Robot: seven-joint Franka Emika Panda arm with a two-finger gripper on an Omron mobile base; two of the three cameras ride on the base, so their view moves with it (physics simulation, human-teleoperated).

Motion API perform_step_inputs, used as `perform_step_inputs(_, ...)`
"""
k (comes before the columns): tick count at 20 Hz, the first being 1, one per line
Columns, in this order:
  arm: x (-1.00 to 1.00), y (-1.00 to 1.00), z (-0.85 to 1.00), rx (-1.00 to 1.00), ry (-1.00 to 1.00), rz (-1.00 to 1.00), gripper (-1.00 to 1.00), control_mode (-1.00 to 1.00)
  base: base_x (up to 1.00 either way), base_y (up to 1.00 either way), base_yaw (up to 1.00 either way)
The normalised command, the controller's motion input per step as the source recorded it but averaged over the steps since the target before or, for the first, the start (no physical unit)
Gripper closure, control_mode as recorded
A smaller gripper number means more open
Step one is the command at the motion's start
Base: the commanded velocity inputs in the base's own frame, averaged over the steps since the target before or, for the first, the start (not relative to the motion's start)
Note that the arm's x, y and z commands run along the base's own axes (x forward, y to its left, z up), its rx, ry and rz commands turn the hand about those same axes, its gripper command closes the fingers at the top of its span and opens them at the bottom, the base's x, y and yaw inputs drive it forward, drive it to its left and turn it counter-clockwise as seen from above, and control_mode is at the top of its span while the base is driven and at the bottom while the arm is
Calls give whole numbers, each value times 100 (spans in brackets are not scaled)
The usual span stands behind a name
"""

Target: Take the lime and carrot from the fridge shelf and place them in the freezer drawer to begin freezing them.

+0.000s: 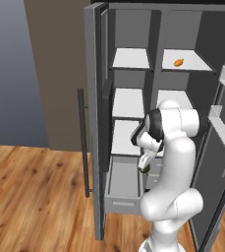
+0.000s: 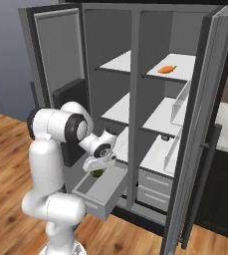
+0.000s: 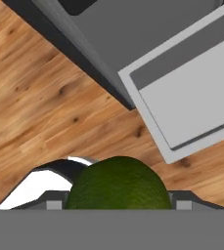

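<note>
Green and round, the lime [image 3: 118, 183] sits between the fingers of the gripper [image 2: 98, 169]; the jaws stand about half open and are closed on the fruit, so it is held, not loose. In the right base view the lime shows as a small dark ball just under the hand, above the near part of the open freezer drawer [image 2: 98, 191]; in the left base view it hangs at the right edge of that drawer [image 1: 124, 184]. The carrot [image 1: 179, 62] lies on the top right fridge shelf [image 1: 195, 61], well apart from the arm, and is not yet touched.

My judgement is that the arm is bringing the lime over the drawer, to drop it inside; the task is less than half done.

What could go wrong: the hand view looks down on wooden floor [image 3: 45, 97] and the front edge of the drawer, so the lime may be near the rim and not over the middle; if the jaws open here, it could hit the rim and roll to the floor. The lime is a smooth ball, so it could also slip out if the hand tilts quickly. Later the arm must reach high for the carrot; the open fridge door [image 2: 205, 114] stands close on the right.
</note>
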Motion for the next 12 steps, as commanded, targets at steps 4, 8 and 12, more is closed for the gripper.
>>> perform_step_inputs(4, 27, 20, -27, 0, 0, 0, 100, -100, 0, 0, 0)
perform_step_inputs(8, 26, 6, -32, 0, 0, 0, 100, -100, 0, 0, 0)
perform_step_inputs(12, 16, -5, -31, 0, 0, 2, 100, -100, 0, 0, 0)
